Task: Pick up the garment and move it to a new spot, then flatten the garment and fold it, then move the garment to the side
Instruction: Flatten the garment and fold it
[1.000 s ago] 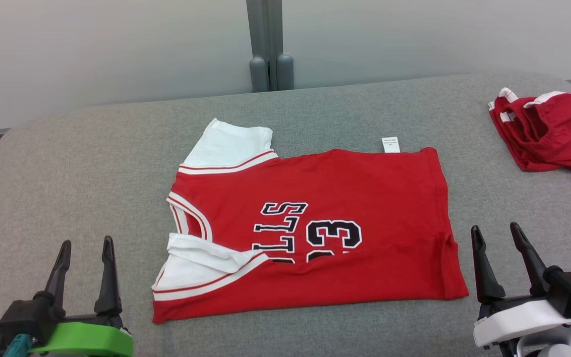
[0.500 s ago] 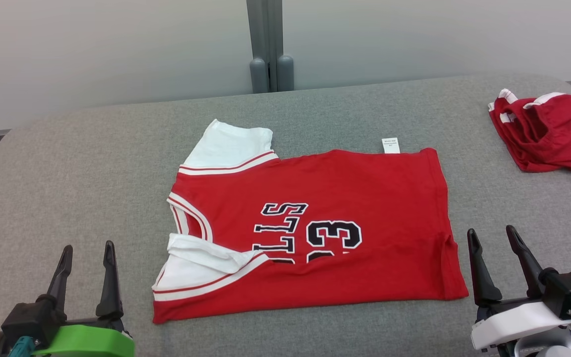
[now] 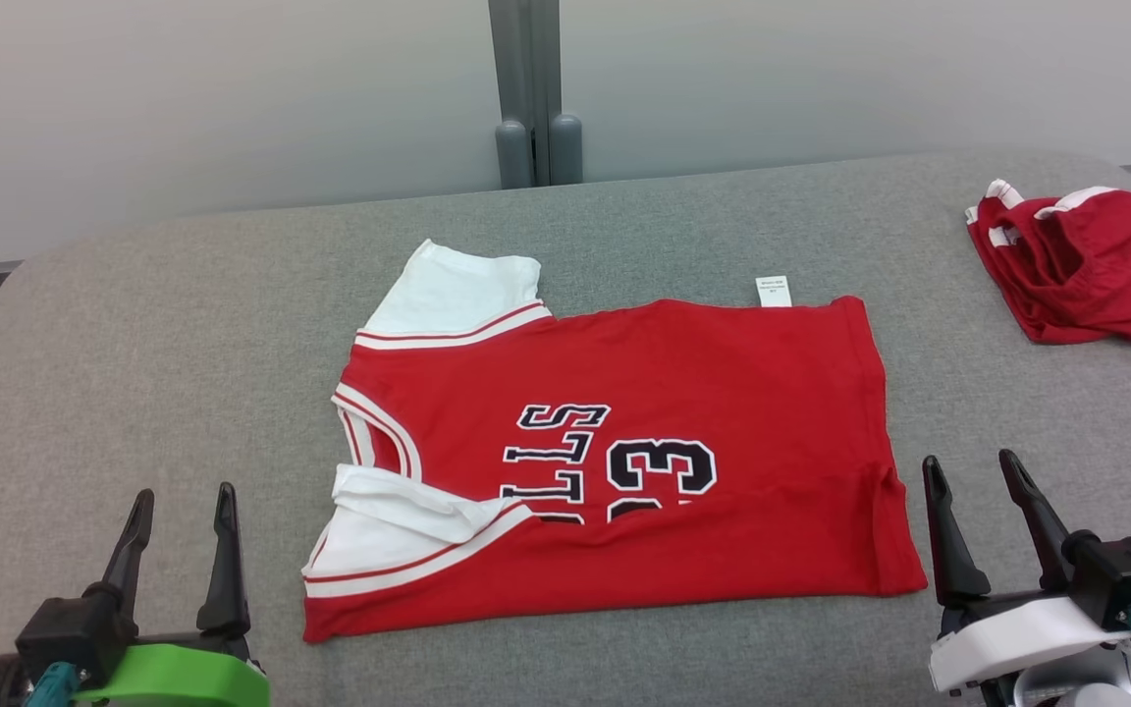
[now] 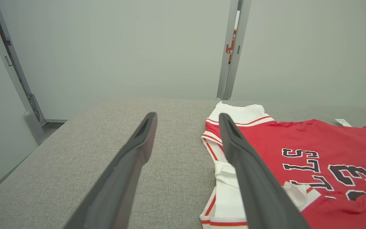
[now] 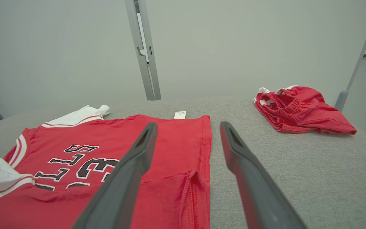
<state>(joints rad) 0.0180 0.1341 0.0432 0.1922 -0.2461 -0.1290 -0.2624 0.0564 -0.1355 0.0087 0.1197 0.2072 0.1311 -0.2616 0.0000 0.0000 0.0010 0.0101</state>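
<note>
- Garment [image 3: 615, 462]: a red jersey with white sleeves. It lies flat about midway across the grey padded surface [image 3: 163, 324], neck end to the robot's left, hem to its right.
- The near long side is turned over onto itself, and the fold cuts across the black-and-white lettering [image 3: 615, 457]. The near sleeve [image 3: 399, 520] is rumpled at that fold.
- The far sleeve [image 3: 453, 290] lies flat, sticking out past the far long edge. A small white label [image 3: 773, 291] pokes out of the same edge, nearer the hem.
- Left gripper [image 3: 185, 493]: fingers spread, nothing between them. It sits at the near left, apart from the jersey's near-left corner, with bare grey cloth between.
- Right gripper [image 3: 968, 459]: fingers spread, nothing between them. It sits just to the right of the hem's near corner. In the right wrist view the hem edge runs up between the two fingers.
- Neither gripper touches the surface.
- A bunched red item [image 3: 1086, 270] with white trim sits at the far right, well apart from the hem and close to the surface's right edge.
- Open room: a broad bare area lies left of the neck end, out to the rounded left corner.
- A bare band runs behind the far edge to the back rim, and a bare stretch lies between the hem and the bunched item. The near side has a narrow strip.
- The back rim meets a pale wall [image 3: 232, 98]. A grey post [image 3: 529, 93] stands behind the rim, roughly in line with the far sleeve.
</note>
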